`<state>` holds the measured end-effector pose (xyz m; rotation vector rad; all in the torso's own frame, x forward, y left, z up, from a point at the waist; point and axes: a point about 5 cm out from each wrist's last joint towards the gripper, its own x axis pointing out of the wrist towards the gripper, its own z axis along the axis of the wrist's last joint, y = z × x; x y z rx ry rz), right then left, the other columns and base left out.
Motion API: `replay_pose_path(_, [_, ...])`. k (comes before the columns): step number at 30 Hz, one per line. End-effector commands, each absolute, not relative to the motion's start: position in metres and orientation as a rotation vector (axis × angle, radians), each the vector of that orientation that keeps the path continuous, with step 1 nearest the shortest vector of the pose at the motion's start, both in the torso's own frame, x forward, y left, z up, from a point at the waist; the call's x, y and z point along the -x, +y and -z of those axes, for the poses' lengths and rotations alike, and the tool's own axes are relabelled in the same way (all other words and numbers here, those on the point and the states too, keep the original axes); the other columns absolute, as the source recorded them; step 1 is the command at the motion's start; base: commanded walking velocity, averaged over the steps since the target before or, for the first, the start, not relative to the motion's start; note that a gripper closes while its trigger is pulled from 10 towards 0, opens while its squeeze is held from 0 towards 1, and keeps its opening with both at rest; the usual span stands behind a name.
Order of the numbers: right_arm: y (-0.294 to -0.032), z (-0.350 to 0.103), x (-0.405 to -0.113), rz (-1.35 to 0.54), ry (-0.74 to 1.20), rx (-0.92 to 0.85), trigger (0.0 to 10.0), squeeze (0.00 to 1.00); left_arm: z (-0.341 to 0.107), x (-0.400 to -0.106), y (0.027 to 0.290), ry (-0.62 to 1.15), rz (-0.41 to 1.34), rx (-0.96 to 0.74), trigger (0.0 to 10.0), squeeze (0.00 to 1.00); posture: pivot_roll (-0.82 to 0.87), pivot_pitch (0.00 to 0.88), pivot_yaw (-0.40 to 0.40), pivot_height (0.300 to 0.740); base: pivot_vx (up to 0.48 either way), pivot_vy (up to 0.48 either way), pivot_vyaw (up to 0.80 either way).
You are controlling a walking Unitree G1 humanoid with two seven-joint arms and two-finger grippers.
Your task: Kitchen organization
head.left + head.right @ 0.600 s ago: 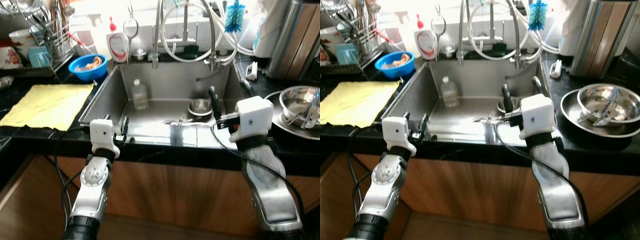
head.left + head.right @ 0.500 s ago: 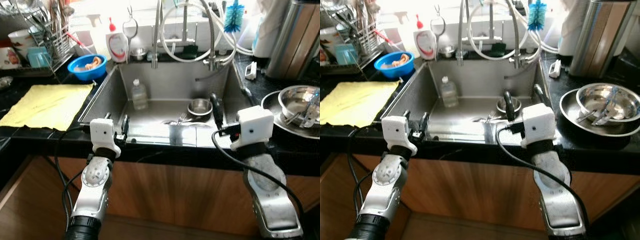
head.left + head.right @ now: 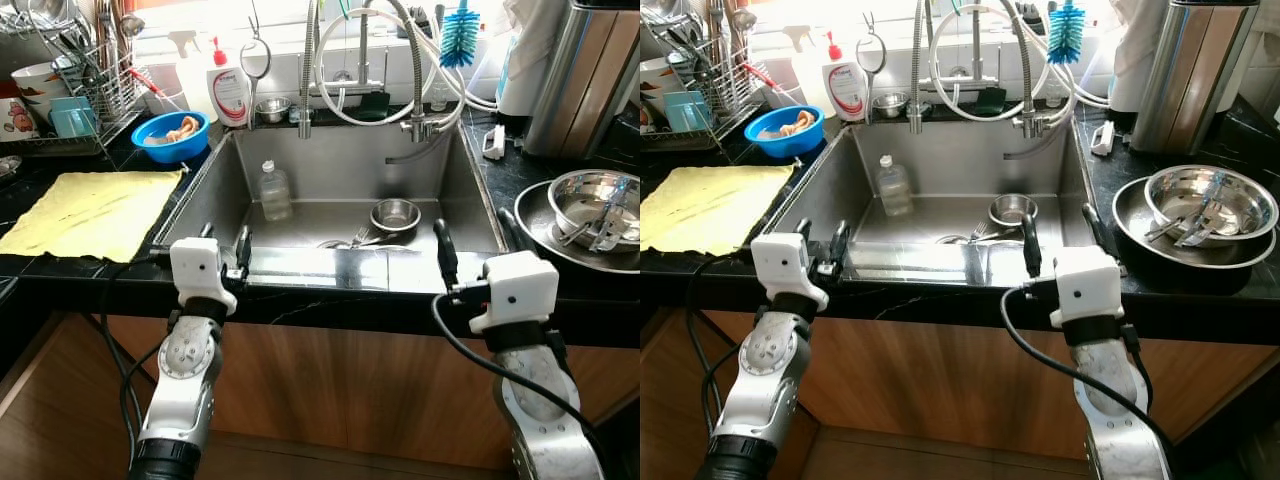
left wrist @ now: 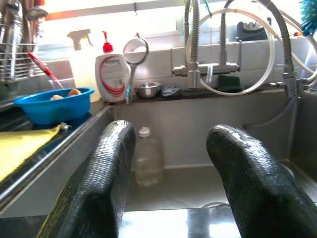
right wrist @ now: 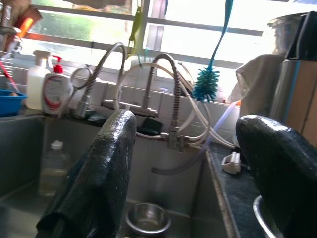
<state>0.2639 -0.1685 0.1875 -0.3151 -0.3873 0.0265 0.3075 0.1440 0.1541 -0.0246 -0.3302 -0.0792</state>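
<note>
I'm parked at the sink (image 3: 210, 180), both arms raised at its front edge. My left gripper (image 3: 223, 240) and right gripper (image 3: 478, 235) are spread wide, empty. 1 small bowl (image 3: 396, 214) sits in the basin beside a bottle (image 3: 274, 192); I'd judge reaching for it comes next.

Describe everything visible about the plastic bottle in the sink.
The plastic bottle is small and clear with a white cap, with no label that can be made out. It stands upright on the steel sink floor, in the back left part near the left wall. Nothing is seen touching it but the sink floor. A small steel bowl sits apart to its right. Both grippers are at the sink's front edge, away from it.
</note>
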Motion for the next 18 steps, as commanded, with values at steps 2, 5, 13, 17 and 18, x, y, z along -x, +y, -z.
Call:
replay_pose_path(2, [-0.177, -0.184, -0.265, 0.013, -0.352, 0.251, 10.0, 0.00, -0.150, -0.307, 0.144, -0.303, 0.074, 0.026, 10.0, 0.00, -0.19, 0.000, 0.083, 0.740, 0.000, 0.480, -0.71])
replay_pose_path(5, [-0.178, -0.188, -0.266, 0.008, -0.381, 0.292, 10.0, 0.00, -0.146, -0.303, 0.146, -0.289, 0.065, 0.022, 10.0, 0.00, -0.19, 0.000, 0.081, 0.740, 0.000, 0.480, -0.47])
replay_pose_path(13, [-0.177, -0.196, -0.272, 0.020, -0.407, 0.300, 10.0, 0.00, -0.149, -0.306, 0.148, -0.295, 0.071, -0.010, 10.0, 0.00, -0.18, 0.000, 0.081, 0.740, 0.000, 0.240, 0.00])
replay_pose_path(17, [-0.178, -0.200, -0.275, 0.029, -0.410, 0.275, 10.0, 0.00, -0.149, -0.308, 0.149, -0.294, 0.067, -0.004, 10.0, 0.00, -0.18, 0.000, 0.083, 0.740, 0.000, 0.000, 0.00])
replay_pose_path(18, [-0.178, -0.200, -0.276, 0.033, -0.404, 0.279, 10.0, 0.00, -0.149, -0.308, 0.148, -0.294, 0.067, -0.004, 10.0, 0.00, -0.19, 0.000, 0.083, 0.740, 0.000, 0.000, 0.00])
